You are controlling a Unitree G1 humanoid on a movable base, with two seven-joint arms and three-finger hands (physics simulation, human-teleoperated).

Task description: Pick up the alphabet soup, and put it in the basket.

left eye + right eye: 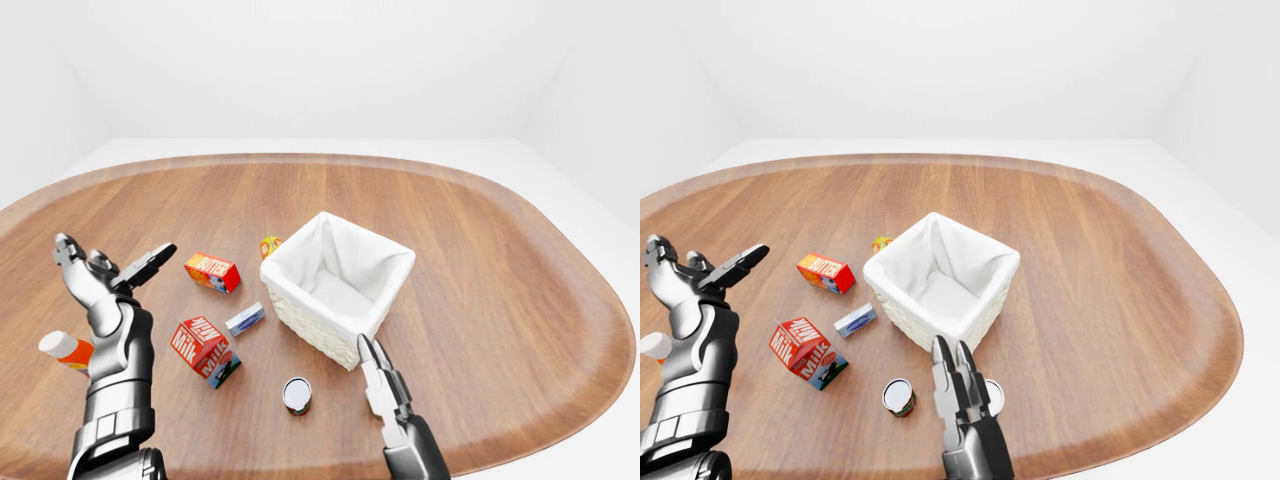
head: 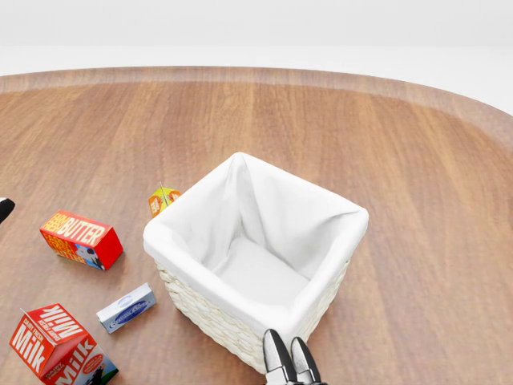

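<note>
I saw the basket (image 2: 256, 257) with its white cloth lining standing near the middle of the wooden counter (image 1: 480, 260). The alphabet soup (image 1: 899, 397) stood on the counter below the basket in the right-eye view, apart from it and just to the left of my right hand (image 1: 956, 372). The right hand's fingers pointed up toward the basket, stretched out and holding nothing. A second can (image 1: 992, 396) was partly hidden behind that hand. My left hand (image 1: 105, 268) was lifted at the left side of the left-eye view, with the fingers spread wide and empty. Left of the basket lay the butter box (image 2: 81, 238), the milk carton (image 2: 58, 344), a small blue-white box (image 2: 126, 307) and a small orange carton (image 2: 161, 200). A bottle with an orange band (image 1: 64, 349) lay beside my left arm.
</note>
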